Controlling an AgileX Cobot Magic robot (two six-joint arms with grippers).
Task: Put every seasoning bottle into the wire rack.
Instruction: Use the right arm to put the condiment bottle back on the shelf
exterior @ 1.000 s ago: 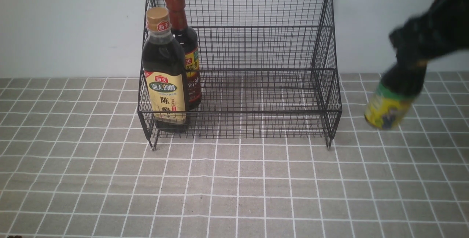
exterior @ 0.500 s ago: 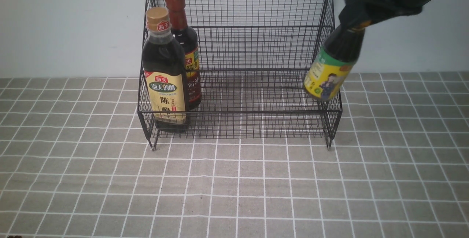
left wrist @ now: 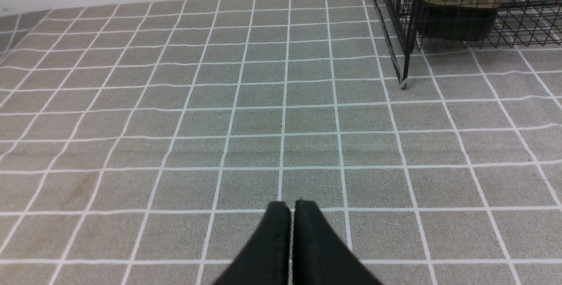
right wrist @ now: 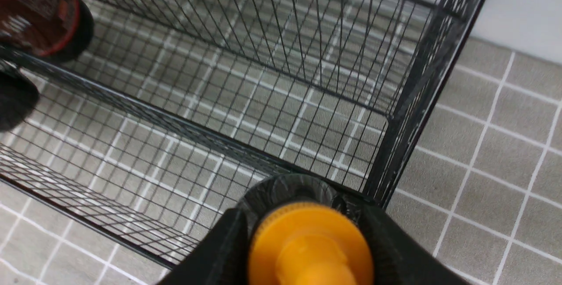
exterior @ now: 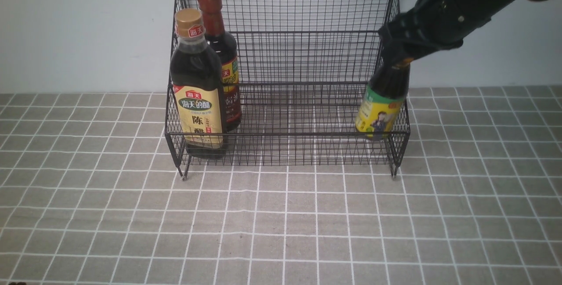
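The black wire rack (exterior: 307, 56) stands at the back of the table. At its left end the wide gold-capped seasoning bottle (exterior: 196, 100) stands upright on the front tier. The tall brown-capped bottle (exterior: 219, 39) is behind it on the upper tier. My right gripper (exterior: 397, 56) is shut on the neck of the small yellow-labelled bottle (exterior: 380, 111). That bottle hangs slightly tilted at the right end of the front tier, its base near the front rail. In the right wrist view its orange cap (right wrist: 309, 245) sits between the fingers (right wrist: 219, 250). My left gripper (left wrist: 292, 208) is shut and empty over the cloth.
A grey checked tablecloth (exterior: 281, 223) covers the table, and a white wall (exterior: 88, 26) rises behind the rack. The rack's right side wall (right wrist: 417, 100) runs close beside the held bottle. The rack's front left foot (left wrist: 403, 84) shows in the left wrist view.
My right gripper has carried the small bottle from right of the rack up and leftwards, then down into the rack's right end. The left gripper has not moved.
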